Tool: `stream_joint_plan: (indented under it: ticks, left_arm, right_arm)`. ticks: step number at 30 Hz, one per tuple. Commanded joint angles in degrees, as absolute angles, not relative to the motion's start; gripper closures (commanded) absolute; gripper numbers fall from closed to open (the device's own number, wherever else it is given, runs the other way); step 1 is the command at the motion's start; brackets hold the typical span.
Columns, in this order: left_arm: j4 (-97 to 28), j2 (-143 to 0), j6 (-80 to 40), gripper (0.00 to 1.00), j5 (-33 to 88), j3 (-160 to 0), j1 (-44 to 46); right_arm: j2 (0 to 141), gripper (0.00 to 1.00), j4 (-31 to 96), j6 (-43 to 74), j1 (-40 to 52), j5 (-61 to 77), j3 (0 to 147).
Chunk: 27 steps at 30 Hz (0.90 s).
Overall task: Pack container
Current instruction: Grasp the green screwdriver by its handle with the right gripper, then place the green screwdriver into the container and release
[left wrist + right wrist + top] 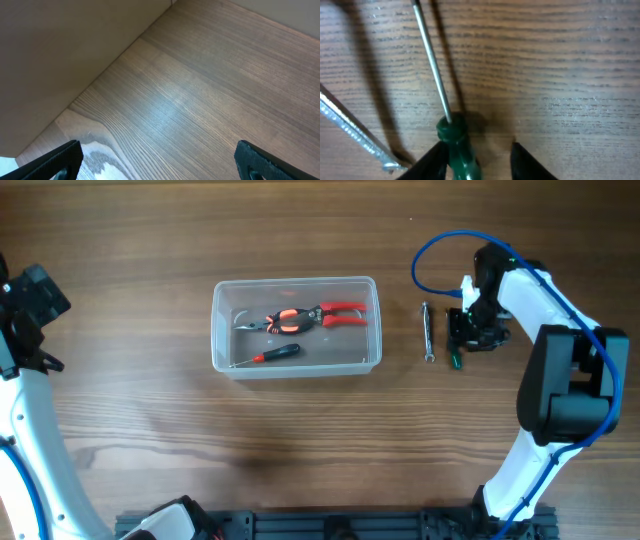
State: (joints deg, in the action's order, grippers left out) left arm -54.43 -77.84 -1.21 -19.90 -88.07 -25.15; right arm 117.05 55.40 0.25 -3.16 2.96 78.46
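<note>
The clear plastic container (295,281) stands left of the table's middle. It holds red-handled pliers (310,316) and a small red-and-black screwdriver (275,354). A green-handled screwdriver (456,142) lies on the table to the container's right; in the overhead view only its green end (455,361) shows under my right gripper (470,330). In the right wrist view the right gripper (477,149) is open with its fingers on either side of the green handle; the left finger touches it and the right finger stands apart. My left gripper (160,157) is open and empty over bare wood at the far left (35,295).
A slim silver metal tool (428,332) lies between the container and the right gripper; it also shows in the right wrist view (350,130), just left of the green screwdriver. The table's far edge meets a wall in the left wrist view.
</note>
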Motion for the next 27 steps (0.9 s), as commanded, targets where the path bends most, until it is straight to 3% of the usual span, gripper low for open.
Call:
stream_joint_plan:
  ticks: [1, 3, 6, 14, 20, 23, 27]
  left_arm:
    - [-54.46, -78.13, -1.96, 0.0, -20.43, -88.03, -25.47]
    - [-54.46, -78.13, -1.96, 0.0, -20.43, -88.03, -25.47]
    - [-54.46, -78.13, -1.96, 0.0, -20.43, -88.03, -25.47]
    - [-54.46, -78.13, -1.96, 0.0, -20.43, -88.03, -25.47]
    - [-54.46, -78.13, -1.96, 0.0, -20.43, -88.03, -25.47]
    - [-54.46, -78.13, -1.96, 0.0, -20.43, -88.03, -25.47]
    - [-54.46, -78.13, -1.96, 0.0, -20.43, -88.03, -25.47]
  right_arm:
    - [116.81, 0.63, 54.15, 0.05, -2.57, 2.5, 75.77]
    - [116.81, 0.66, 53.12, 0.03, -2.15, 1.28, 74.11]
    - [116.81, 0.96, 52.71, 0.23, -2.04, 1.43, 73.36]
    - [114.43, 0.96, 57.52, -0.01, -2.11, 2.17, 80.86]
    - [104.9, 0.96, 68.93, -0.45, 0.6, 9.5, 104.77]
    - [100.4, 0.96, 68.69, -3.84, 6.61, 17.39, 112.73]
    - [98.04, 0.96, 65.12, -14.59, 21.91, 19.99, 113.19]
